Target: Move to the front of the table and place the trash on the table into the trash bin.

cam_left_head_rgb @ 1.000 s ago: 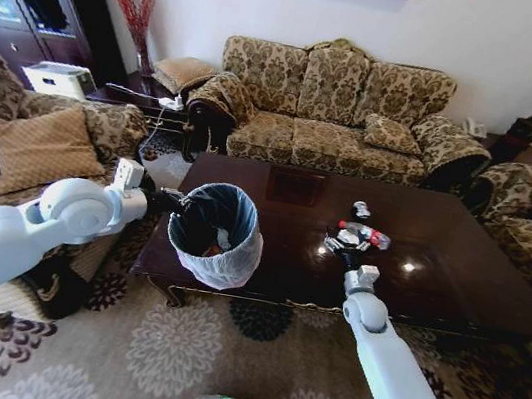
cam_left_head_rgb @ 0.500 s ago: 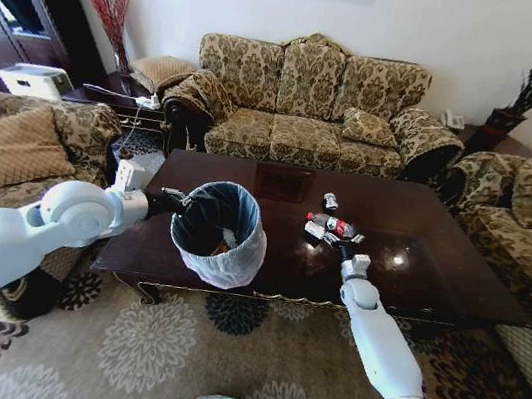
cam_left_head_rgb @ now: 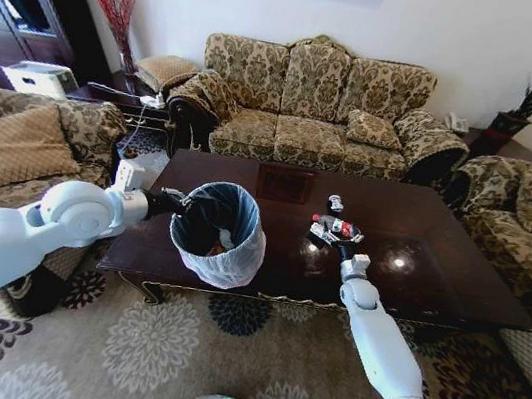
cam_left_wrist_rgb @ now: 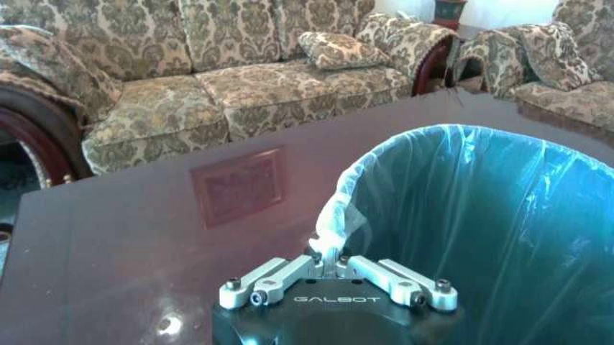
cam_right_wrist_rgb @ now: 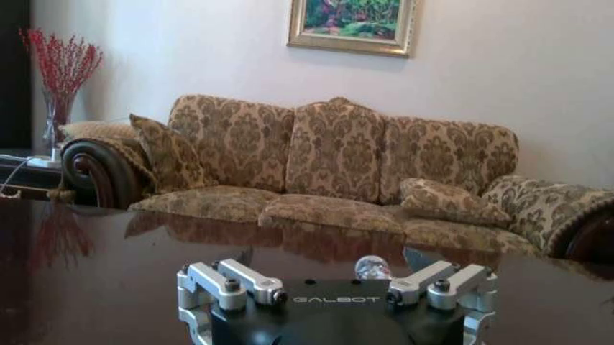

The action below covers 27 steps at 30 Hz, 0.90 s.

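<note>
Holding the round dark-blue trash bin lined with a translucent white plastic bag [cam_left_head_rgb: 217, 234] by its folded rim, the left hand [cam_left_wrist_rgb: 333, 269] is pinching the bag edge between closed fingers and keeping the bin just off the near left edge of the bench. The robot is already standing before the large glossy dark brown wooden bench [cam_left_head_rgb: 441, 247], and something small is lying inside the bin, so the job looks partly done. Still waiting near the bench's middle is the trash [cam_left_head_rgb: 334, 228]: a clear plastic bottle with a red label, a small pale can just behind it and a crumpled wrapper touching the bottle. The right hand [cam_right_wrist_rgb: 336, 316] is hovering low over the bench, just short of that litter, fingers spread wide and gripping nothing.
</note>
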Available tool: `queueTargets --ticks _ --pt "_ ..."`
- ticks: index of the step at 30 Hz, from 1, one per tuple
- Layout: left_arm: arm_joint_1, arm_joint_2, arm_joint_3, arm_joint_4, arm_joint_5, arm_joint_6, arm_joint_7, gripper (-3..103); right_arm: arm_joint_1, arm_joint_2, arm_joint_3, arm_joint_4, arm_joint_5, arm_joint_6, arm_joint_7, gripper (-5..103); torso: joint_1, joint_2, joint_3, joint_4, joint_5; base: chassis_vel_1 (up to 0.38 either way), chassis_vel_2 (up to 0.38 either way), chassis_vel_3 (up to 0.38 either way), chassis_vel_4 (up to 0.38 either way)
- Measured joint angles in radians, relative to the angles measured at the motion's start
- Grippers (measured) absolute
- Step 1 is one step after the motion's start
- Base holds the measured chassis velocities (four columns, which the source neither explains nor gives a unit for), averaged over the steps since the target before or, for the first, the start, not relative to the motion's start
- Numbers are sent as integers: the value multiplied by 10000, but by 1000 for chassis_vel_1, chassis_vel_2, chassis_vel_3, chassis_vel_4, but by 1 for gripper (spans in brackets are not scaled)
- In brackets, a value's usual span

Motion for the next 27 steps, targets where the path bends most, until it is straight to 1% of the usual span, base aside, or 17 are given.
queueTargets --ticks 3,6,14,27 --pt "-2 0 2 1 1 0 0 0 -3 0 1 13 0 -4 2 100 -1 0 -1 0 -2 0 0 0 0" --pt "-4 -1 5 1 1 0 1 0 -6 -3 0 20 2 -8 5 100 0 0 0 -10 3 0 0 0 0" --pt "-6 -1 6 2 1 3 3 0 -11 -6 0 32 4 -12 9 100 0 0 0 -5 2 0 0 0 0" --pt "-6 -1 7 3 1 9 9 0 -16 -8 0 42 10 -18 16 100 0 0 -1 -7 2 0 0 0 0"
